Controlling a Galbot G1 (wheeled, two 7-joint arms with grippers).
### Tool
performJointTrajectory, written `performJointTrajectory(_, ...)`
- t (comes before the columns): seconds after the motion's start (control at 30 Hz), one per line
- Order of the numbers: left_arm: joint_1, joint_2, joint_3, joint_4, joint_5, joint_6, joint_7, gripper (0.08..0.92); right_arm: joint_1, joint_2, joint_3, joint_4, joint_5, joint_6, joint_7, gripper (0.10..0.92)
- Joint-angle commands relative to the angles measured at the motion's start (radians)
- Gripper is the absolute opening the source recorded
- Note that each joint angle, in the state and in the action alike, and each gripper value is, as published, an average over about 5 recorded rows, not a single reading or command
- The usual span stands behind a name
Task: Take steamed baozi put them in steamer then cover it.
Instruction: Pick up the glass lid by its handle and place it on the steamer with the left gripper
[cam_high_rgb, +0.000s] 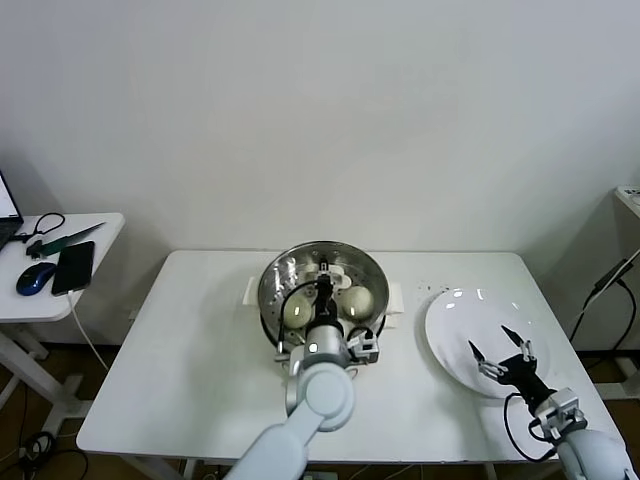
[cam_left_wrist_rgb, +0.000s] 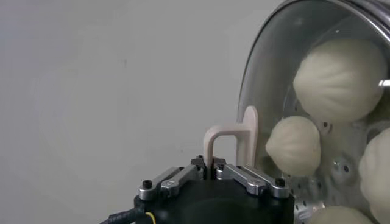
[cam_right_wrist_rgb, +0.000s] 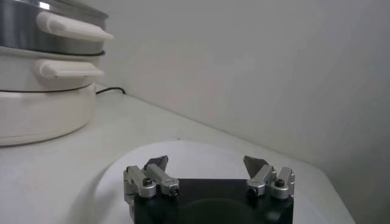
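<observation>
Two arms over a white bench (cam_high_rgb: 200, 350), and the steamer (cam_high_rgb: 275, 275) sits at centre: round, shiny steel, perforated tray, cream-white base with side handles pointing to three and nine o'clock. On it rests the cover (cam_left_wrist_rgb: 268, 79), clear domed glass with a metal rim, and its cream-white loop handle (cam_left_wrist_rgb: 234, 137) stands upright. Left claw (cam_high_rgb: 325, 300) is pinched tight on that handle, reaching in from six o'clock. Under the glass are the steamed baozi (cam_left_wrist_rgb: 338, 76), smooth, pleated cream-white domes. Off at four o'clock, the right claw (cam_high_rgb: 503, 350) hangs with fingers spread wide, holding nothing, just above a flat, round white plate (cam_high_rgb: 450, 325).
</observation>
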Motion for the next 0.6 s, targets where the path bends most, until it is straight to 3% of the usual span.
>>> performJointTrajectory(0.03, 0.001, -0.003, 0.001, 0.011, -0.01, 0.034, -0.026, 0.157, -0.002, 0.002, 0.001, 0.0, -0.006, 0.002, -0.002, 0.823)
performJointTrajectory(0.33, 0.0, 0.0, -0.001, 0.018, -0.033, 0.035, -0.041, 0.157, -0.003, 0.002, 0.003, 0.001, -0.01, 0.004, -0.009, 0.823)
performJointTrajectory(0.6, -0.005, 0.021, 0.003, -0.027, -0.077, 0.04, -0.001, 0.172, -0.003, 0.001, 0.005, 0.004, -0.006, -0.006, -0.007, 0.823)
